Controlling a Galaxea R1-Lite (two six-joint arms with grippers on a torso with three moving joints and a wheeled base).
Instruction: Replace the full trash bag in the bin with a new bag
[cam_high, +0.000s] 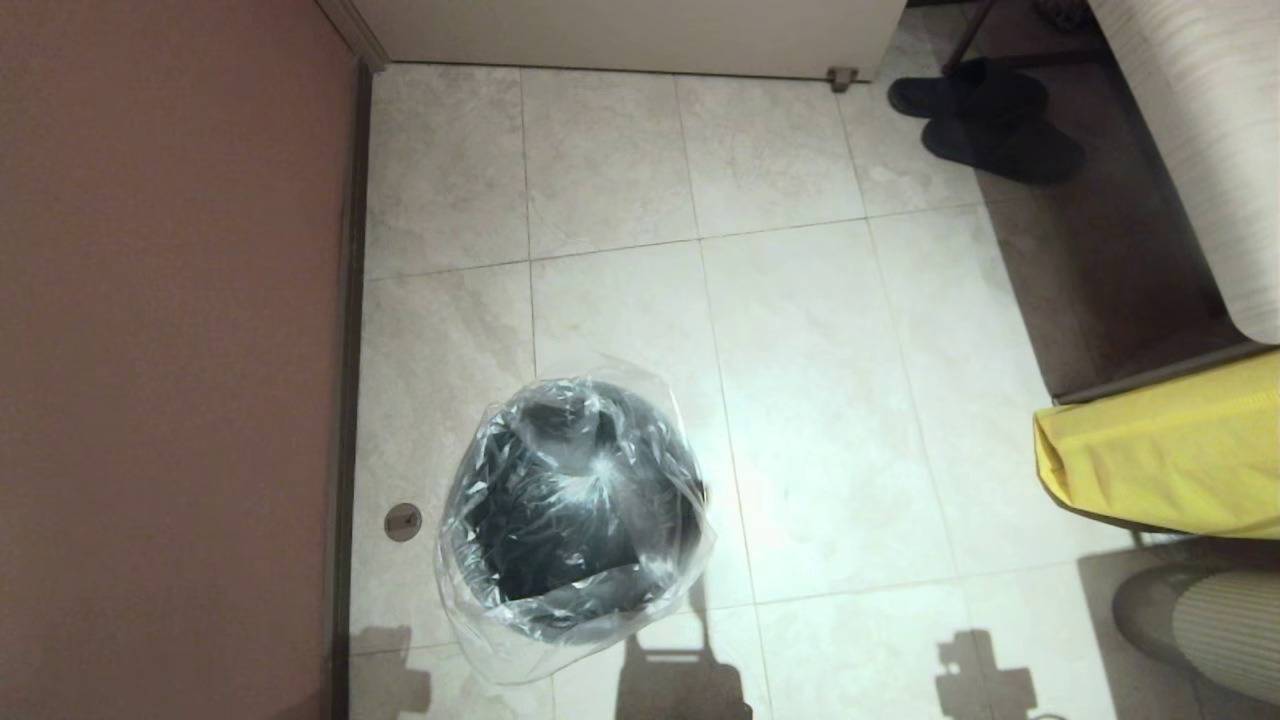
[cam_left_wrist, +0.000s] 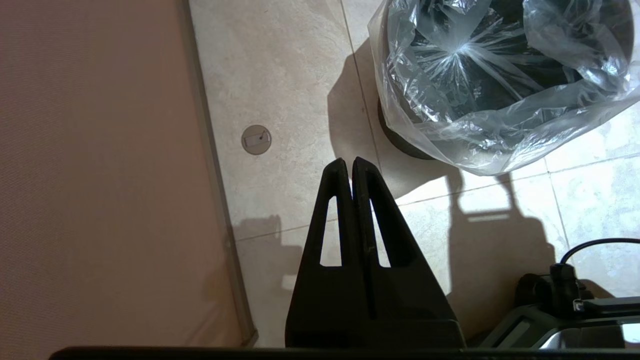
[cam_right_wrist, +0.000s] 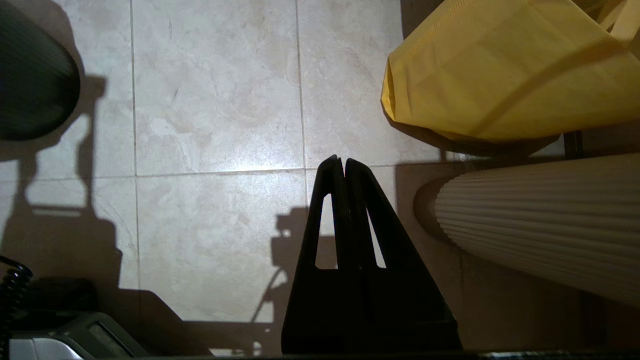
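Note:
The bin (cam_high: 540, 560) stands on the tiled floor at the lower left of the head view, dark inside. The new bag (cam_high: 585, 475), clear and crinkly, is draped over its mouth and hangs down outside the rim, with its gathered seam down inside the bin. In the left wrist view the new bag (cam_left_wrist: 490, 75) spreads over the bin (cam_left_wrist: 400, 146), and my left gripper (cam_left_wrist: 348, 162) hovers shut and empty above the floor beside it. My right gripper (cam_right_wrist: 338, 161) is shut and empty over bare tiles, away from the bin (cam_right_wrist: 30, 85). Neither gripper shows in the head view.
A brown wall (cam_high: 170, 350) runs along the left, with a round floor stop (cam_high: 403, 521) near the bin. A yellow sack (cam_high: 1160, 450) and a pale ribbed rounded object (cam_high: 1220, 620) sit at the right. Dark slippers (cam_high: 990, 120) lie at the far right by a pale ribbed piece of furniture (cam_high: 1200, 130).

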